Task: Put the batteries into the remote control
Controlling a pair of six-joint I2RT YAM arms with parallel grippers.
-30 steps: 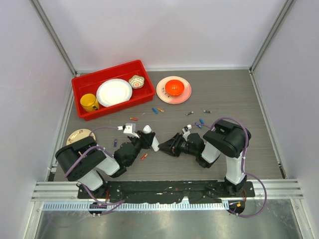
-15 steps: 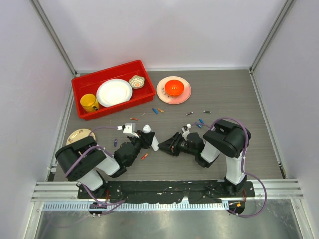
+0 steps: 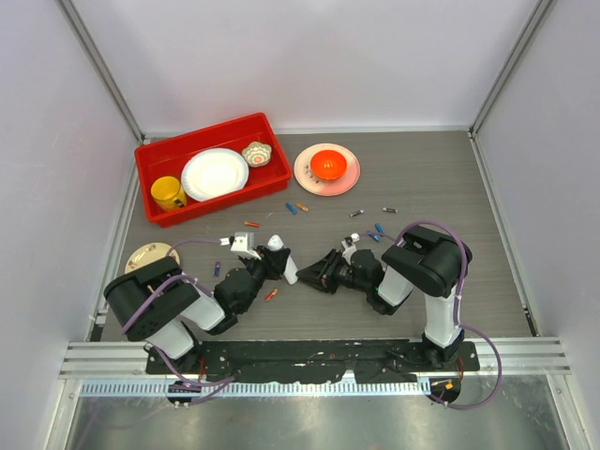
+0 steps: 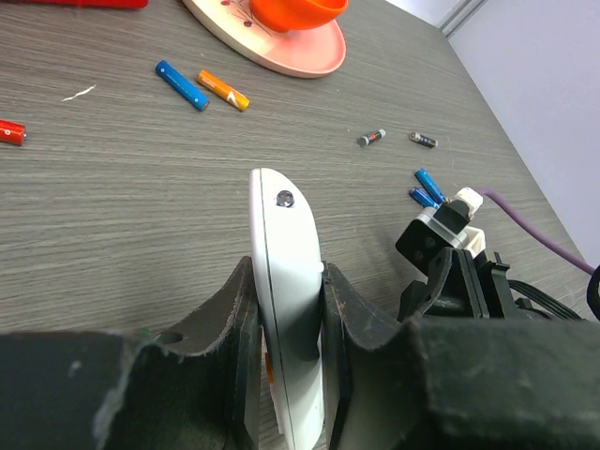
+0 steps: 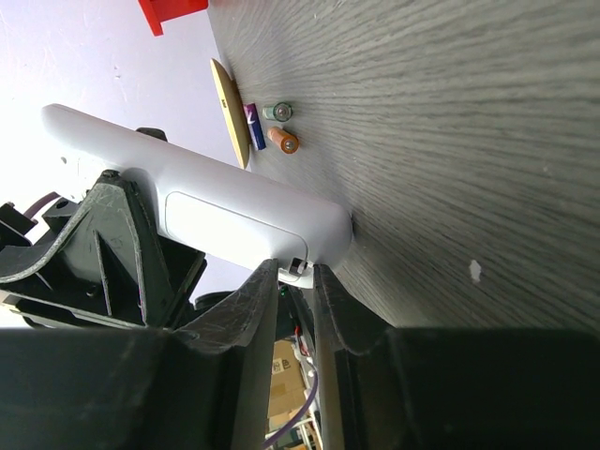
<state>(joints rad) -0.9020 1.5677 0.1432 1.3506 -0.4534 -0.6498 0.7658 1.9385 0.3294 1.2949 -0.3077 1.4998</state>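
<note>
The left gripper [image 4: 286, 352] is clamped on a slim white plastic remote control [image 4: 284, 272], its two black fingers [image 4: 234, 319] pressing the long sides so the bar stands on edge, its rounded end pointing away over the grey wood-grain surface [image 3: 422, 178]. From above, the remote control [image 3: 281, 255] sits near the middle of the surface's near half, between the two arms.

The right gripper [image 5: 296, 274] faces it from the other side. In its wrist view the tips meet the remote control's rounded end [image 5: 323, 234], just beside a closed pale rectangular panel [image 5: 220, 220] on the back. The jaws stand narrowly apart with a small pale bit [image 5: 298, 266] at the tips; I cannot tell whether it is pinched.

Thin cylindrical batteries lie loose: a blue one [image 4: 182, 84] close beside an orange one [image 4: 223, 90] near a pink round plate [image 4: 272, 47] that carries an orange bowl [image 4: 295, 7], a red one [image 3: 251, 224] farther left, two dark ones [image 4: 371, 138] apart to the right, a blue pair [image 4: 427, 187] by the right arm, plus a purple one [image 3: 217, 269] and an orange-red one [image 3: 271, 294] near the left arm.

At the far left, a red plastic bin [image 3: 150, 155] holds a yellow mug [image 3: 169, 192], a white plate [image 3: 215, 173] and a small patterned bowl [image 3: 256, 153]. A tan disc [image 3: 150, 255] lies at the left edge.
</note>
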